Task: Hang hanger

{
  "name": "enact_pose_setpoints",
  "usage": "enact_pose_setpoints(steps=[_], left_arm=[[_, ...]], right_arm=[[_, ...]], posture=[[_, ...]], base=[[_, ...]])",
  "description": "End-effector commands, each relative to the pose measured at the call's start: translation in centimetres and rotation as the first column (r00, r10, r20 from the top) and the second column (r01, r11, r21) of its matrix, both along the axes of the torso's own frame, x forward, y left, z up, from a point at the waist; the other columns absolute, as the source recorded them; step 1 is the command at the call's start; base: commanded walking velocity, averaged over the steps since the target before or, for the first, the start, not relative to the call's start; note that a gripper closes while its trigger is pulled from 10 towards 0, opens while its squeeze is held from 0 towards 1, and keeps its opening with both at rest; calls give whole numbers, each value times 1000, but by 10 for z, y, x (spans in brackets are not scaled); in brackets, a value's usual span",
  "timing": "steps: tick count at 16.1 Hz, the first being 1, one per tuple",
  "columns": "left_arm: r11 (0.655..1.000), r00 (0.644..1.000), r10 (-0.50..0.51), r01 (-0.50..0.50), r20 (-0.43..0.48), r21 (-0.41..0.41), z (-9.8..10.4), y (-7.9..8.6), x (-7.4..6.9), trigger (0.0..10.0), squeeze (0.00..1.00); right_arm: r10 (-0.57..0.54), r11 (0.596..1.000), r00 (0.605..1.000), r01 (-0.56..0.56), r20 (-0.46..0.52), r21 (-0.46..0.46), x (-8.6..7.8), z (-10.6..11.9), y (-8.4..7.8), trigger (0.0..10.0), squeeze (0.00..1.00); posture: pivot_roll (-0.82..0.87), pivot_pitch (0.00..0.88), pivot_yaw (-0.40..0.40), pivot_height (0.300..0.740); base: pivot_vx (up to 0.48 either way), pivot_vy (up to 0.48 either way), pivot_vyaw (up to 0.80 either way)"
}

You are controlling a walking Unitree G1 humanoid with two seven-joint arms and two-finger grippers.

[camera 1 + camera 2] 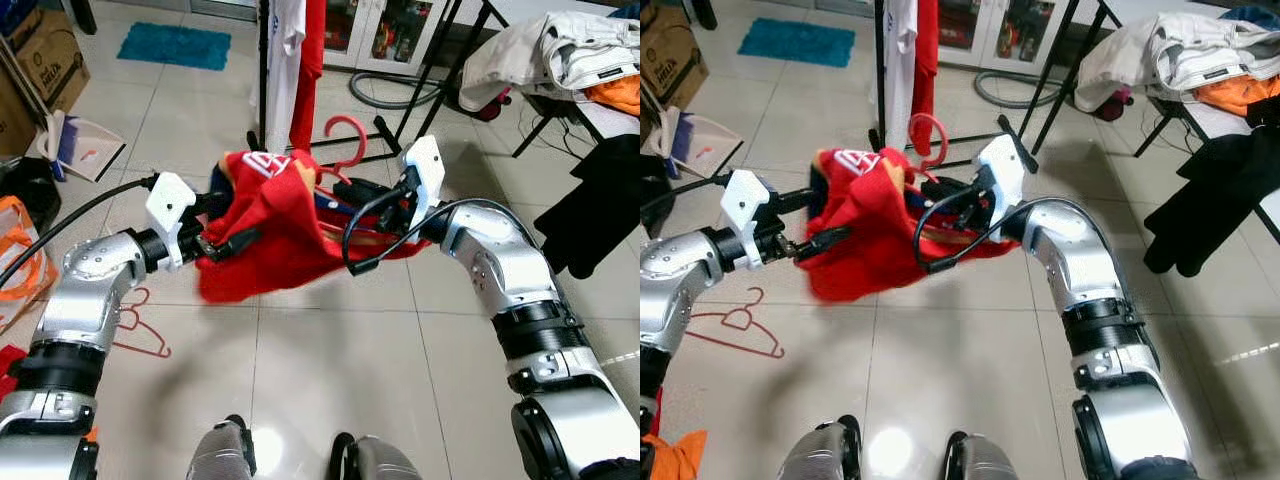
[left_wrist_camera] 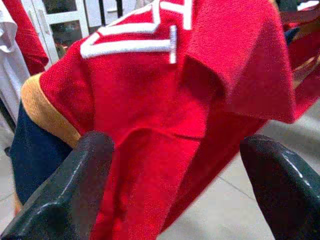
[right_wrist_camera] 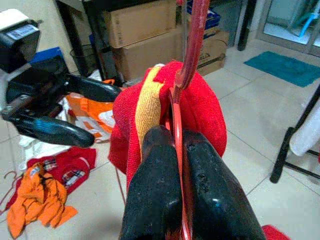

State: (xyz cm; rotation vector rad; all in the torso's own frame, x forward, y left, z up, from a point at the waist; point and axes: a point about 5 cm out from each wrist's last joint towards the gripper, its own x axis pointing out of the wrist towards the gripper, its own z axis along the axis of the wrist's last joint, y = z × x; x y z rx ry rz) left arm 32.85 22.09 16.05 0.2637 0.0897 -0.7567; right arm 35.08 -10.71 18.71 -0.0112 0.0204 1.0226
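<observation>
Pale floor tiles everywhere, pretty messy room: a teal mat at the far left, cardboard boxes by the left edge, and a spare red hanger lying on the floor near the robot's left arm. A black clothes rack stands at the far middle with a white shirt and a red garment hanging on it. Far right there's a desk piled with clothes.

Both arms are held up in front of the robot with a red jersey stretched between them. The jersey sits on a red hanger, hook sticking up just short of the rack. The right hand is pinching the hanger's right shoulder, fingers pressed together on it. The left hand is on the jersey's left side, fingers spread apart with the red cloth hanging between them, so not clamped on anything as far as I can see.
</observation>
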Motion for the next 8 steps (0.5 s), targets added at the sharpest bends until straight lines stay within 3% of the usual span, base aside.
enact_pose_setpoints(steps=[1, 8], left_arm=[[999, 1000, -29, 29, -10, 27, -2, -3, 0, 10000, 0], [997, 996, -72, 74, -45, 31, -12, -13, 6, 10000, 0]], right_arm=[[1, 1000, 1000, -1, 25, 11, -2, 7, -6, 0, 0], [112, 992, 994, -112, 11, 58, -25, 21, 7, 0, 0]], posture=[[-11, 159, -138, 740], [-24, 167, -129, 740]], base=[[0, 0, 0], [0, 0, 0]])
